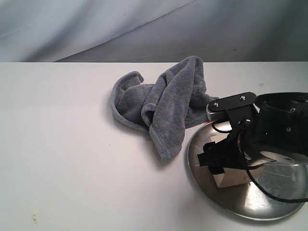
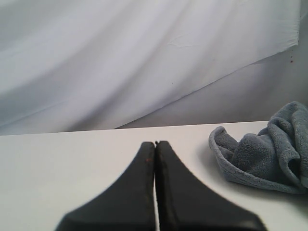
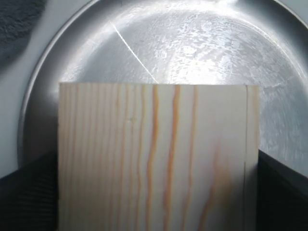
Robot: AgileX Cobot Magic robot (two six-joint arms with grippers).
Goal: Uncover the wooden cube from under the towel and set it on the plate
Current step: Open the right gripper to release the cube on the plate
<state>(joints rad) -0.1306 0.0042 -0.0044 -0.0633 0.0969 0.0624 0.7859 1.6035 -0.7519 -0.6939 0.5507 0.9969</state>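
- Your right end effector [image 1: 220, 162] pinches the cube [image 3: 154, 159] by opposite flat sides, low over the plate [image 1: 276, 204].
- It looks stiff, light and smooth, so grip it squarely.
- Your left end effector [image 2: 155, 145] is pressed together, empty.

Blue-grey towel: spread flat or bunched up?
Bunched up. The fluffy blue-grey terry towel lies crumpled in folds on the white table, not spread out.

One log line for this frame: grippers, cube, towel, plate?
right gripper: shut on wooden cube | wooden cube: over plate, contact unclear | left gripper: shut, empty | towel: crumpled on table beside plate
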